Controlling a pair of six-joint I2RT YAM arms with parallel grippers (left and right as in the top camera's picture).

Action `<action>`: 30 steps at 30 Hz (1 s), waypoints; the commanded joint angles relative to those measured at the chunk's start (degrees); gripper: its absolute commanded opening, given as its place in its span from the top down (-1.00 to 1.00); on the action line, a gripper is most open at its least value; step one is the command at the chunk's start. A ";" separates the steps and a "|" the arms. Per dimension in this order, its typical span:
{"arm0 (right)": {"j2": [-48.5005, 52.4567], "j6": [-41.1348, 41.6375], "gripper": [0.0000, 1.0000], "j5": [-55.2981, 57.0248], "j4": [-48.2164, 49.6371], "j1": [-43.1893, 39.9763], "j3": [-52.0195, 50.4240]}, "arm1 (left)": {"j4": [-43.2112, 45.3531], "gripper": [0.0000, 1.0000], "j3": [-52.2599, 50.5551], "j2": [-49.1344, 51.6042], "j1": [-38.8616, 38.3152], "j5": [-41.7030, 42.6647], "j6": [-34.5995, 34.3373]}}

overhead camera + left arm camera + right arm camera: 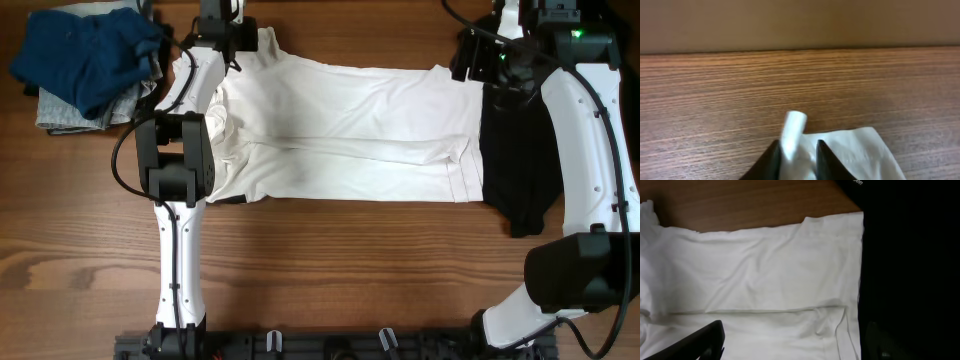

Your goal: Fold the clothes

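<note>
The wooden desk [350, 260] is carrying everything, and the white shirt [350, 140] is lying spread flat across its middle, taking up most of the space between the two arms. At the right, a black garment [515, 160] is lying beside the shirt's right edge, touching or slightly tucked under it, with the right arm crossing over it. In the far left corner a blue garment [85, 55] is sitting crumpled on top of a grey folded pile [60, 115], just beside the shirt but apart from it. That makes three loose garments and one folded stack. A scrap of white lettering is showing on the black cloth at the top of the right wrist view, too cropped to read. The left pincer [797, 147] is reaching to the shirt's far left corner and is pinching a raised fold of the white fabric between its two dark fingers. The right pincer [795, 330] is hanging above the shirt's right hem with its fingers spread wide, one over white cloth, the other over black, gripping nothing.
</note>
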 commanded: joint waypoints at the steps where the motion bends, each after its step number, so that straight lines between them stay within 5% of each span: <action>1: 0.87 -0.92 -0.76 0.96 0.39 0.44 0.66 | 0.94 0.81 1.31 0.85 0.46 -1.25 -1.03; 6: 0.87 -0.74 -0.51 0.90 1.81 0.46 0.66 | -1.44 0.92 1.31 -3.54 0.48 -1.29 -1.01; 12: 5.29 -0.33 -0.36 0.74 9.81 0.44 0.66 | -15.50 0.92 1.31 -14.91 0.52 -3.85 -1.01; 20: 24.09 1.33 -0.34 4.33 25.27 0.42 0.66 | -24.90 0.92 1.31 -17.05 0.52 -10.16 -1.01; 30: 29.68 2.51 -0.35 11.32 30.99 -0.24 0.66 | -26.18 0.92 1.31 -17.05 3.37 -17.51 -4.02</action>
